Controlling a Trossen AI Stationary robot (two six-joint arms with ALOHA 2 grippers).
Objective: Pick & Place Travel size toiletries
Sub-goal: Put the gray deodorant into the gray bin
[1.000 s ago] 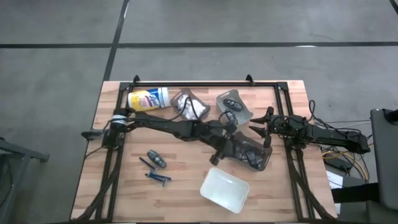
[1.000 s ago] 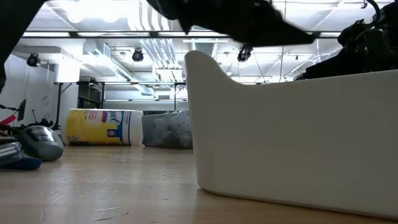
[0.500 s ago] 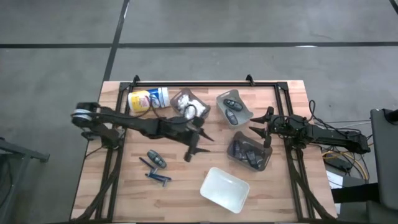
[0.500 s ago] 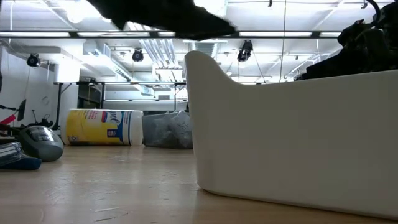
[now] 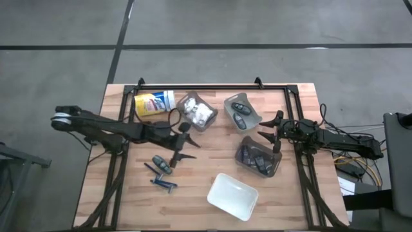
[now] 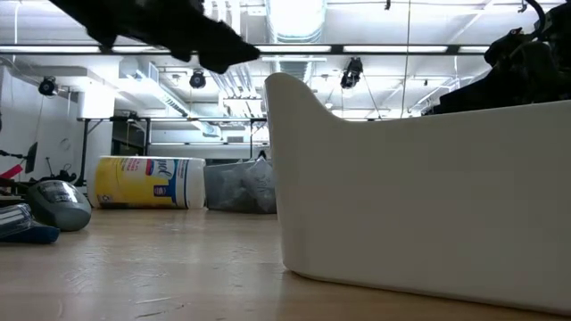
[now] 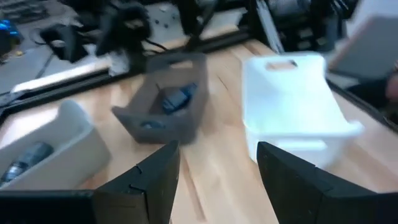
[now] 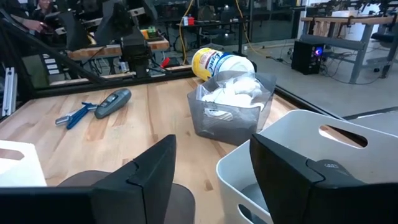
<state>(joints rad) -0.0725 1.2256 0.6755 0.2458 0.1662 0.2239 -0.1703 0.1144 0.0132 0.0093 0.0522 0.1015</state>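
Yellow-labelled white canister (image 5: 153, 103), pale wooden table (image 5: 193, 193), dark blue sticks (image 5: 163, 185), white bin (image 5: 232, 196).

Grey concrete floor (image 5: 58, 38) around a wooden table (image 5: 193, 193), crossed by dark seams. Beyond the table, a wide workshop hall: white ceiling (image 6: 428, 22) with long bright strip lights (image 6: 294, 11) and silver ducts (image 6: 223, 76). Workbenches (image 8: 118, 50), black stands and a dark cabinet (image 8: 311, 53) further back.
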